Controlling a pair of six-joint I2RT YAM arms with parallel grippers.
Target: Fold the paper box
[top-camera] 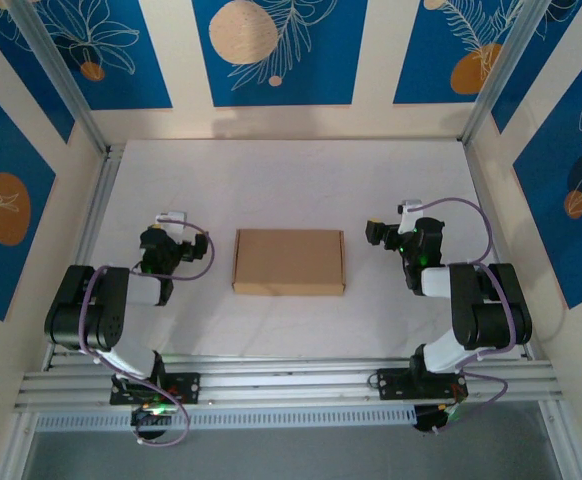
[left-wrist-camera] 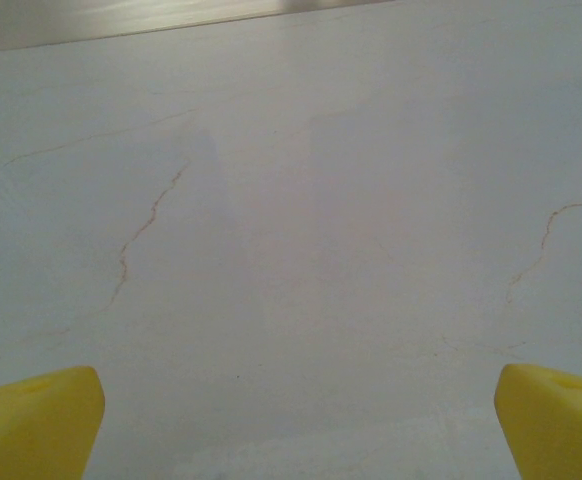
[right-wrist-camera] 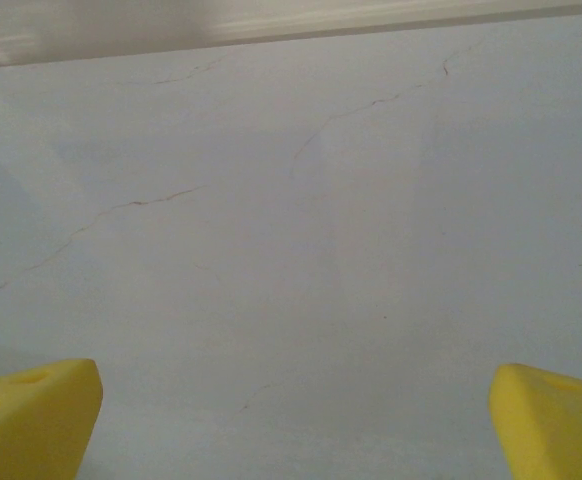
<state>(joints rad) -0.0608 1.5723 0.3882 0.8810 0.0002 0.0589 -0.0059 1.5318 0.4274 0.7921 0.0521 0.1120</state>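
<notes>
Lying flat: smooth brown rectangular paper box (top-camera: 289, 261); left end effector (left-wrist-camera: 296, 430), right end effector (right-wrist-camera: 296, 425) both agape.

I can read no text, label, brand or number anywhere, the paper box (top-camera: 289, 261) included.

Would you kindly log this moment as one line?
box: flat on table, untouched | left hand: open, empty | right hand: open, empty

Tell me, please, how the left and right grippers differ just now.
The left gripper sits left of the box; the right gripper sits right of it. The left arm bends out leftward, the right arm rightward. Both have yellow fingers spread open, empty, clear of the box.
</notes>
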